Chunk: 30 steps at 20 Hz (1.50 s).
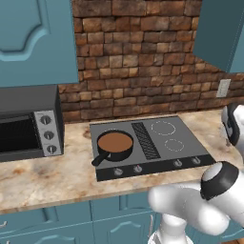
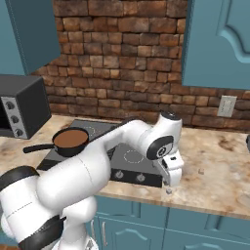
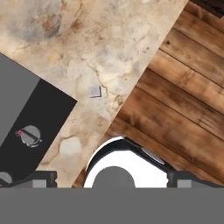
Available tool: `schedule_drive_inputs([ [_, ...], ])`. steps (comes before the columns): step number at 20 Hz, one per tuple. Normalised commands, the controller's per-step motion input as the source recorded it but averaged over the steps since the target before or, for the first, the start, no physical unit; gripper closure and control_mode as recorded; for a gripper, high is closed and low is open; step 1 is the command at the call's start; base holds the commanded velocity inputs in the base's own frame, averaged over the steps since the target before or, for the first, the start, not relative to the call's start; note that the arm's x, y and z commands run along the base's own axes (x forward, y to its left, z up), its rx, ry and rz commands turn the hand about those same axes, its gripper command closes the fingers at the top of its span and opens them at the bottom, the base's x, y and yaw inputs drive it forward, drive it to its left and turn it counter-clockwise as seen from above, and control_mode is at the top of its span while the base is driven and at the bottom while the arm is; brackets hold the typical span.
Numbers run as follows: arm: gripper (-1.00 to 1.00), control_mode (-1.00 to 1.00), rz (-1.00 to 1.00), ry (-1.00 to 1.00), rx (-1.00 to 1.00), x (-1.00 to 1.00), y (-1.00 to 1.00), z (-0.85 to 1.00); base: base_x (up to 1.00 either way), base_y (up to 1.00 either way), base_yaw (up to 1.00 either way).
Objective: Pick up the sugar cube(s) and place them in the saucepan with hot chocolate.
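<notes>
A small pale sugar cube [image 3: 95, 91] lies on the stone counter close to its front edge, just right of the stove. This sugar cube [image 2: 169, 191] sits off to one side of my gripper [image 2: 169, 184], which points straight down a little above it. In the hand view, my gripper [image 3: 114, 179] is open, its dark fingertips [image 3: 43, 178] wide apart and holding nothing. A second small pale cube [image 2: 201, 171] rests farther right and deeper on the counter. The black saucepan [image 1: 114, 144] of brown liquid stands on the front left burner; the saucepan [image 2: 70, 140] is well left of my hand.
The black stove [image 1: 157, 143] has a row of knobs [image 3: 29, 135] along its front. A toaster oven [image 1: 28, 125] stands at the counter's left end. The counter edge [image 3: 131, 83] drops to a wooden floor [image 3: 183, 87]. Teal cabinets hang above.
</notes>
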Motion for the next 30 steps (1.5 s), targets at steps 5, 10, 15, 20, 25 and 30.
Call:
schedule_drive_inputs([
  [5,-1.00,-1.00,0.00,0.03,0.01,0.13,-0.39,-0.42,0.00,0.00,0.00],
  [10,-1.00,-1.00,0.01,0.01,0.05,0.24,-0.11,-0.27,0.00,0.00,0.00],
  [15,-1.00,-1.00,0.01,0.00,0.01,0.32,-0.24,-0.30,0.00,0.00,0.00],
  [20,-1.00,-1.00,0.02,0.00,0.00,0.43,-0.18,-0.51,0.00,0.00,0.00],
  [25,-1.00,-1.00,0.00,0.00,0.00,0.02,-0.01,-0.31,0.00,0.00,0.00],
  [30,-1.00,-1.00,0.00,0.00,0.00,0.01,0.00,-0.34,0.00,0.00,0.00],
])
